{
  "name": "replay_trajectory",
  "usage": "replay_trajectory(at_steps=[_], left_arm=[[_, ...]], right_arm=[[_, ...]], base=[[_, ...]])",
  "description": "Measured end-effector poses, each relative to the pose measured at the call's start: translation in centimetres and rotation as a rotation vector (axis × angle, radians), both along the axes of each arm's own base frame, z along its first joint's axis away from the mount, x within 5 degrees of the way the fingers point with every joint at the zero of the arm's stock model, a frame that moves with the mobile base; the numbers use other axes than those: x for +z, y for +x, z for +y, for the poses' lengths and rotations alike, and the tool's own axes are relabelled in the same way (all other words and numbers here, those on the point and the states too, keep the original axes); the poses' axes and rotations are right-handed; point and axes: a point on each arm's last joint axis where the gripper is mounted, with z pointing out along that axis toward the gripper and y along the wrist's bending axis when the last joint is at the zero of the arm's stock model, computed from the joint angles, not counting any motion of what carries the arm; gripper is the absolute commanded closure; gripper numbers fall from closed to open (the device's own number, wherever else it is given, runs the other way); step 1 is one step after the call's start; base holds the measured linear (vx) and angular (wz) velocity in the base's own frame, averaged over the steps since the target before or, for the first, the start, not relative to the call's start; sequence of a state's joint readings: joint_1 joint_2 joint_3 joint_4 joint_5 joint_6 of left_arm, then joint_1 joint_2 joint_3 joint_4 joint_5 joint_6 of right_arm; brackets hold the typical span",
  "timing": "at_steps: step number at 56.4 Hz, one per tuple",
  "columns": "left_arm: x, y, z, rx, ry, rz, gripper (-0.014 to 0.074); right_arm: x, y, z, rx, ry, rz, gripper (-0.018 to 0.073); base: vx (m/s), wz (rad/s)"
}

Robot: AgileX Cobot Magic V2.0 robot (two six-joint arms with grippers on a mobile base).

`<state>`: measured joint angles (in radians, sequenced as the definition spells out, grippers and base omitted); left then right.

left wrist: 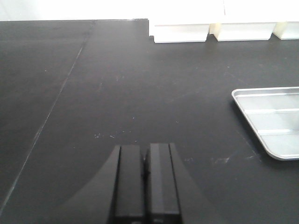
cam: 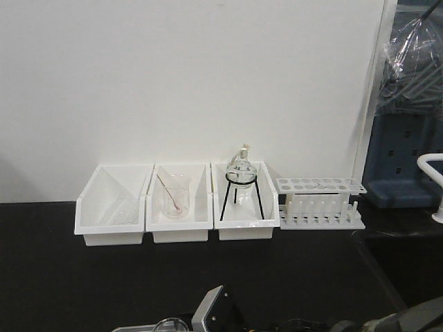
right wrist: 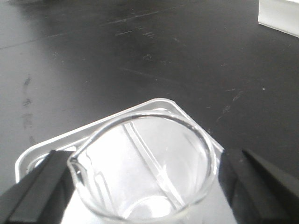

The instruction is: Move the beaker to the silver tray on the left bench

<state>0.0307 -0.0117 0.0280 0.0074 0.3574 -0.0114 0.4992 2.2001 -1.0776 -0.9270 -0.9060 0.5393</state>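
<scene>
The beaker (right wrist: 145, 168), clear glass with a pour spout at its left, sits between the two black fingers of my right gripper (right wrist: 145, 191), which is shut on it. Right under it lies the silver tray (right wrist: 161, 103); whether the beaker's base touches the tray I cannot tell. The front view shows only the beaker's rim (cam: 169, 324) at the bottom edge. My left gripper (left wrist: 145, 154) is shut and empty, low over the left bench (left wrist: 117, 84). The silver tray (left wrist: 275, 116) lies to its right.
Three white bins stand against the white wall: one with clear, thin things in it, one with a beaker and pinkish rod (cam: 176, 197), one with a round flask on a black tripod (cam: 241, 180). A white test-tube rack (cam: 320, 202) stands to their right.
</scene>
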Motion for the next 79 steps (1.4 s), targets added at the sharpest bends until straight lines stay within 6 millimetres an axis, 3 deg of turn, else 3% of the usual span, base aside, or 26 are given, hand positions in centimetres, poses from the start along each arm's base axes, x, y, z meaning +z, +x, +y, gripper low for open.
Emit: replay_trajectory(at_steps=[12,23,30,38,45,56,69,79], left_arm=[[0.0,0.0,0.0,0.0,0.0,0.0,0.0595],[0.0,0.0,0.0,0.0,0.0,0.0,0.0595],[0.0,0.0,0.0,0.0,0.0,0.0,0.0595],[0.0,0.0,0.0,0.0,0.0,0.0,0.0595],[0.0,0.0,0.0,0.0,0.0,0.0,0.0595],[0.0,0.0,0.0,0.0,0.0,0.0,0.0595],[0.0,0.0,0.0,0.0,0.0,0.0,0.0595],[0.0,0.0,0.0,0.0,0.0,0.0,0.0595]], right_arm=[[1.2,0.0,0.0,0.002,0.012,-0.025,-0.014],[4.7,0.0,0.0,0.008,0.049,-0.101,-0.0107],[7.1,-0.4,0.0,0.034,0.066,-0.15,-0.0038],[10.3,-1.5,-0.2,0.065,0.11,-0.079,0.0227],[13.6,-3.0,-0.8,0.086,0.077,0.016,0.0577],[19.7,-6.8,-3.3,0.079,-0.072,0.053,0.0568],[26.4,-10.9,-6.0,0.003,0.013,-0.051,0.0567],[29.5,-13.3,-7.4,-0.01,0.068,-0.145,0.0567]], base=[[0.0,0.0],[0.0,0.0],[0.0,0.0],[0.0,0.0],[0.0,0.0],[0.0,0.0],[0.0,0.0],[0.0,0.0]])
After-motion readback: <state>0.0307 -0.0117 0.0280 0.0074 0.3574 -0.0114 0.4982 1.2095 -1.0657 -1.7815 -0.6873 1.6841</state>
